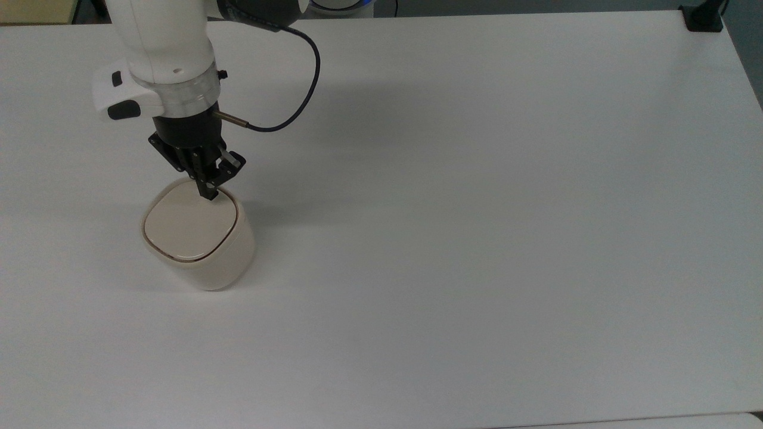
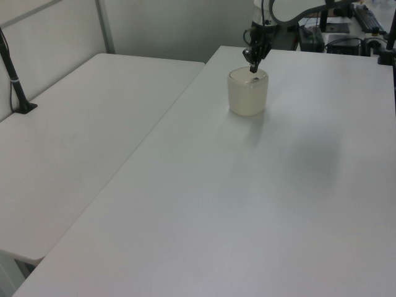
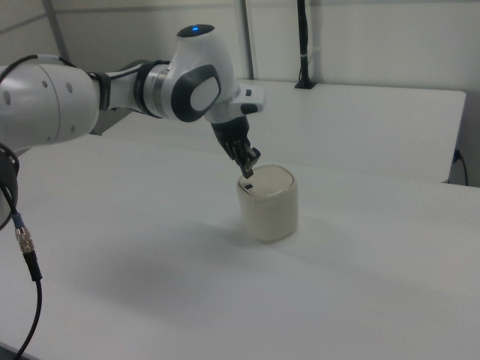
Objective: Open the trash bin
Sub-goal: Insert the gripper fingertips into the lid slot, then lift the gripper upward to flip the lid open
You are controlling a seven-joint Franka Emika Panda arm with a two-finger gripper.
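Note:
The trash bin (image 1: 199, 238) is a small cream-beige tub with a flat lid that lies down flush, standing on the white table (image 1: 477, 208) at the top view's left. My gripper (image 1: 210, 193) is shut, its fingers pressed together into one black point with nothing between them. That point hangs at the lid's far corner and covers the black button in the top view. In the right view the gripper (image 3: 248, 172) sits just above the button (image 3: 247, 184) on the trash bin (image 3: 270, 206). The left view has the gripper (image 2: 253, 69) at the trash bin's (image 2: 248, 94) top.
A black cable (image 1: 298, 95) loops from the wrist over the table behind the bin. A black clamp (image 1: 702, 16) sits at the top view's far right corner. A second white table (image 2: 86, 124) adjoins on the left view's left, with a black post (image 2: 15, 80) on it.

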